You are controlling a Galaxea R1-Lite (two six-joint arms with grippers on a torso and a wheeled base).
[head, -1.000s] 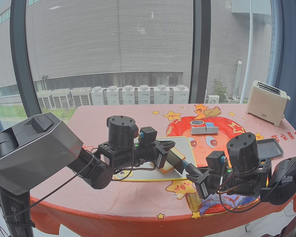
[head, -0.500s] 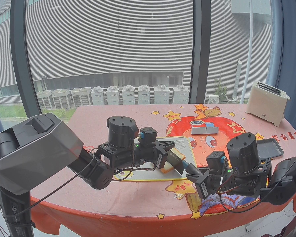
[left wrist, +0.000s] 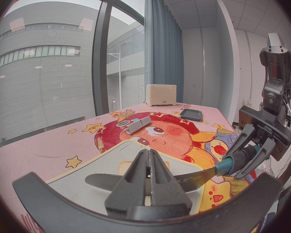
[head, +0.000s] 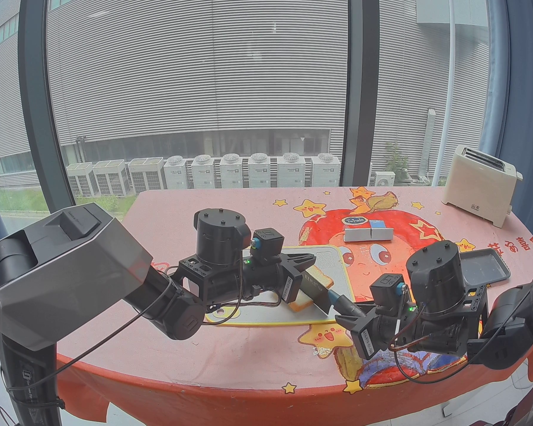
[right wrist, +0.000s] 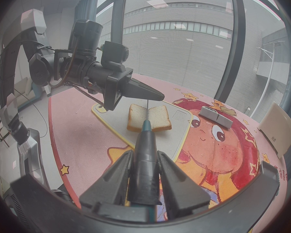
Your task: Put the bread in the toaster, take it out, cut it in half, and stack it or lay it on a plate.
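My left gripper [head: 307,261] hangs over the middle of the pale grey, yellow-rimmed plastic cutting board [head: 334,257], its 2 fingers pinched together on nothing. I judge it sits there as a closed wedge above the blade's back, to steady or press the cut. Whether it touches the steel I cannot tell.

Under it, flat on the board, lies the square slice of white bread [right wrist: 160,116] with its tan crust. The grey-bladed knife with the dark and teal handle [left wrist: 194,179] runs across the slice's middle line, edge down, which suits halving it. I cannot tell whether it is through.

The handle sticks out past the board's near right corner. There my right gripper [right wrist: 145,152] is clenched around it, low and level, I judge so that the blade meets the board squarely.

Beyond the board's far right corner sits a small grey and blue block [head: 368,232]. Well to the right of the board waits the dark grey rectangular tray [head: 485,265], which I take for the plate. Farther right of the board, by the window, stands the cream box-shaped toaster [head: 481,184], its part done, I judge.
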